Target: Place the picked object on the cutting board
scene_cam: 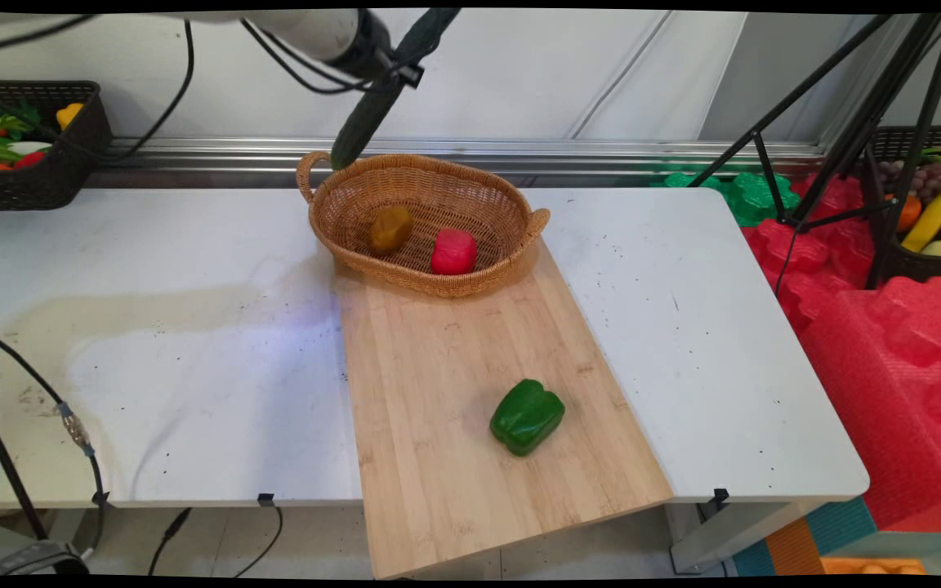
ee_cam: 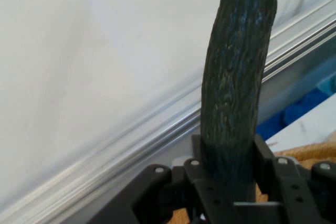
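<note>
The gripper is up high over the far-left rim of the wicker basket, and its jaws are pinched on a long dark green cucumber. The cucumber hangs tilted, its lower tip just at the basket's far-left handle, its upper end poking past the gripper toward the top edge. From the hand view the cucumber runs straight up between the fingers, which press it from both sides, with a sliver of the basket's weave showing low on the right.

Inside the basket sit two things: a brownish-yellow piece on the left side and a red piece just right of it, near each other; whether they touch, I cannot tell.

The basket itself rests on the far end of a wooden cutting board, which reaches from the basket toward the near edge of the white table and overhangs it. On that board, well apart from the basket on the near side, lies a green bell pepper
</note>
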